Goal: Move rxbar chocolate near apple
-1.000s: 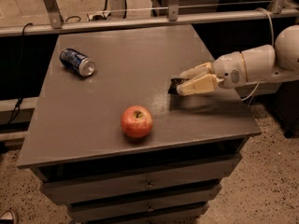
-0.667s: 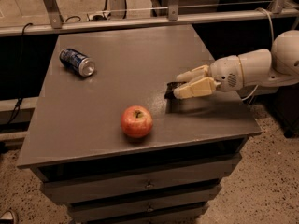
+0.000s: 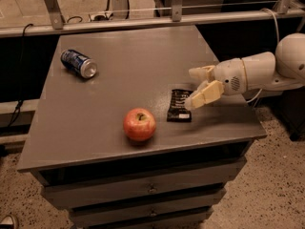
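Observation:
The rxbar chocolate, a flat black-wrapped bar with pale lettering, lies flat on the grey table, just right of the apple. The apple is red-orange, stands near the front edge, and a small gap separates it from the bar. My gripper comes in from the right on a white arm. It is open, with its cream fingers spread over the bar's right edge, and it holds nothing.
A blue soda can lies on its side at the table's back left. A metal rail runs behind the table. Drawers sit under the tabletop. The table's right edge lies under my arm.
The bar was between the fingers, raised near the gripper. Now it lies flat on the table beside the apple, the fingers have spread, and the gripper has hardly moved.

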`<state>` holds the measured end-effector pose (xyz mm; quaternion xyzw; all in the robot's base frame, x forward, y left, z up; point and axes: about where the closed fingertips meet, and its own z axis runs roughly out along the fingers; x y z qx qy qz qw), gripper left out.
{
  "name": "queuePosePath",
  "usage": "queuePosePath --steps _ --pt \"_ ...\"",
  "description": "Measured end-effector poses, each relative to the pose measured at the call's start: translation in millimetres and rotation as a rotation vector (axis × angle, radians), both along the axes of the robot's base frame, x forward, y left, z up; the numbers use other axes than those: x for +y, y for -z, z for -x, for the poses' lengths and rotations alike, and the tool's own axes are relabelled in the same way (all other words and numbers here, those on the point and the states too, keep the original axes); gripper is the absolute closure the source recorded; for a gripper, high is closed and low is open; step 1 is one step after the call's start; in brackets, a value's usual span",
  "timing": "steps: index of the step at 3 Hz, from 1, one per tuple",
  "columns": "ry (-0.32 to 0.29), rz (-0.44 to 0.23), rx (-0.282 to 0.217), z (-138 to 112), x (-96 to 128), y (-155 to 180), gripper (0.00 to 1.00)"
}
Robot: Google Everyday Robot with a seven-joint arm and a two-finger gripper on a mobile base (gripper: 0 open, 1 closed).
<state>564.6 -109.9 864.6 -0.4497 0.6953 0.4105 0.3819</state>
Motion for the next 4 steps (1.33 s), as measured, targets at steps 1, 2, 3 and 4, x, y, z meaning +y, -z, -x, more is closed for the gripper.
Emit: queuePosePath --steps 1,2,3,4 --pt "0.041 0.039 -0.043 -6.6 -19.0 -10.5 0.00" --pt "0.118 0.102 -0.136 -21.2 -59.1 -36.4 0.00" --pt "0.241 0.198 -0.268 -42.5 -113.0 -73.6 0.00" --pt "0.256 0.207 -0.286 -46.2 -119.0 -79.5 0.00"
